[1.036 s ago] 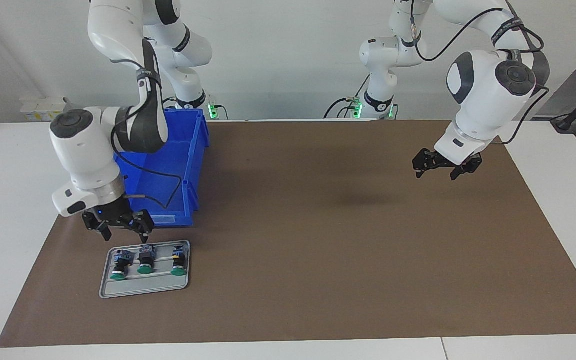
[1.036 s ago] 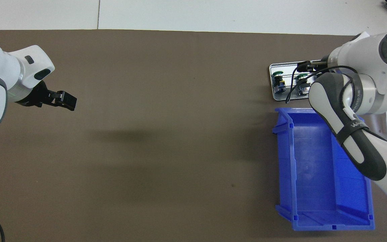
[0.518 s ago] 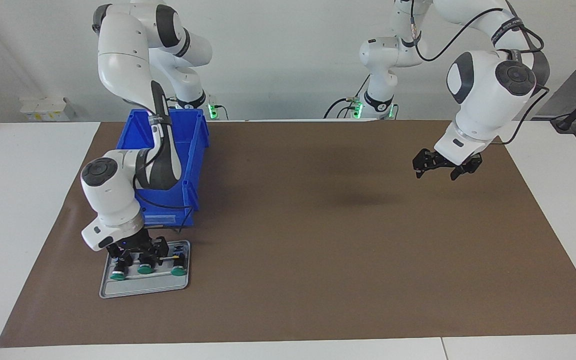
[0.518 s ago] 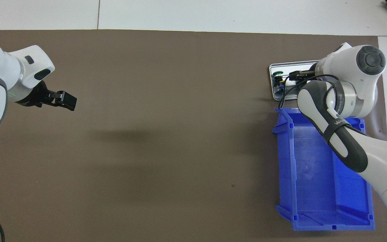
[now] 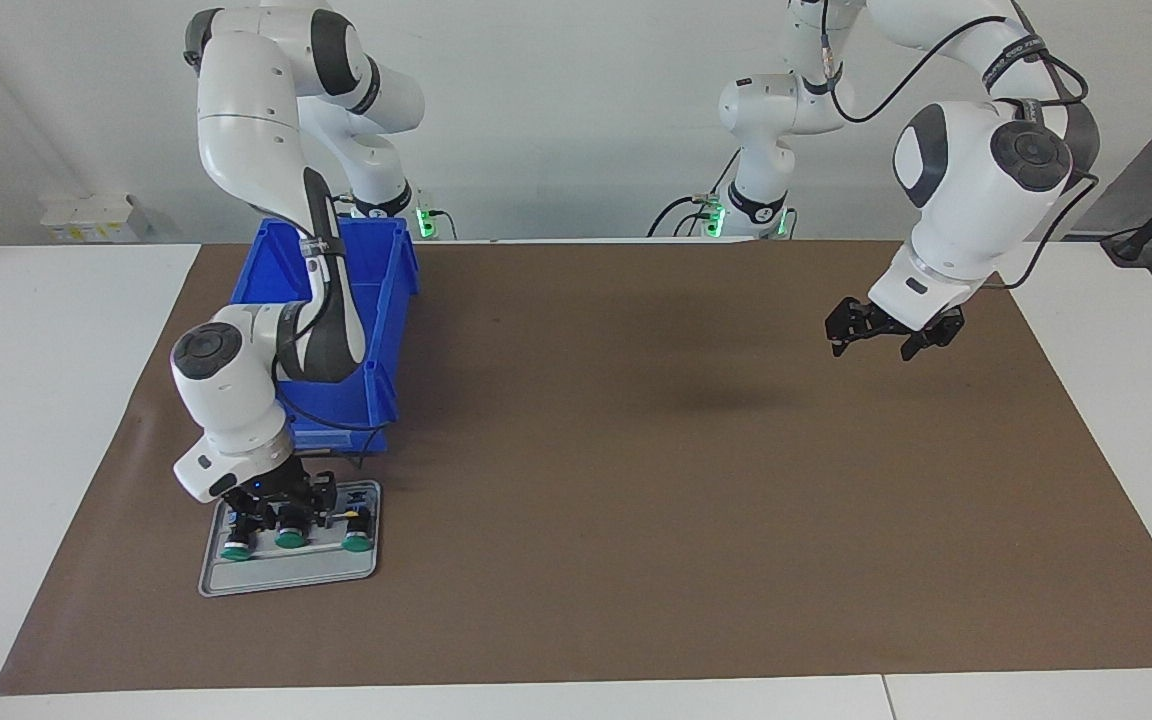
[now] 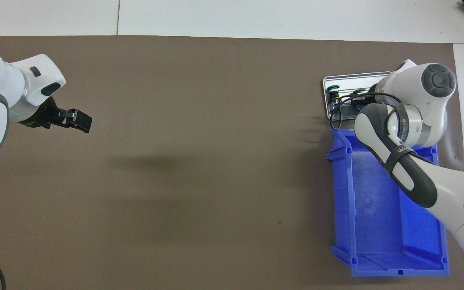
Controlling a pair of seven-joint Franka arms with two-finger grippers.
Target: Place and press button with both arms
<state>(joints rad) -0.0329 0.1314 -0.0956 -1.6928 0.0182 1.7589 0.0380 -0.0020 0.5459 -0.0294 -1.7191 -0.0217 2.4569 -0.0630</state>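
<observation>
I see a blue bin on the brown mat. A grey tray lies just beside the bin, farther from the robots.

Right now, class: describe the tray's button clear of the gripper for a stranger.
Start at the blue bin; the grey tray lies farther from the robots, holding three green-capped buttons. The wanted button ends the row toward the left arm's end: yellow marks on its body, the right gripper over the others.

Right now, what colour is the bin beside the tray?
Blue bin, plain; the overhead view shows it best.
</observation>
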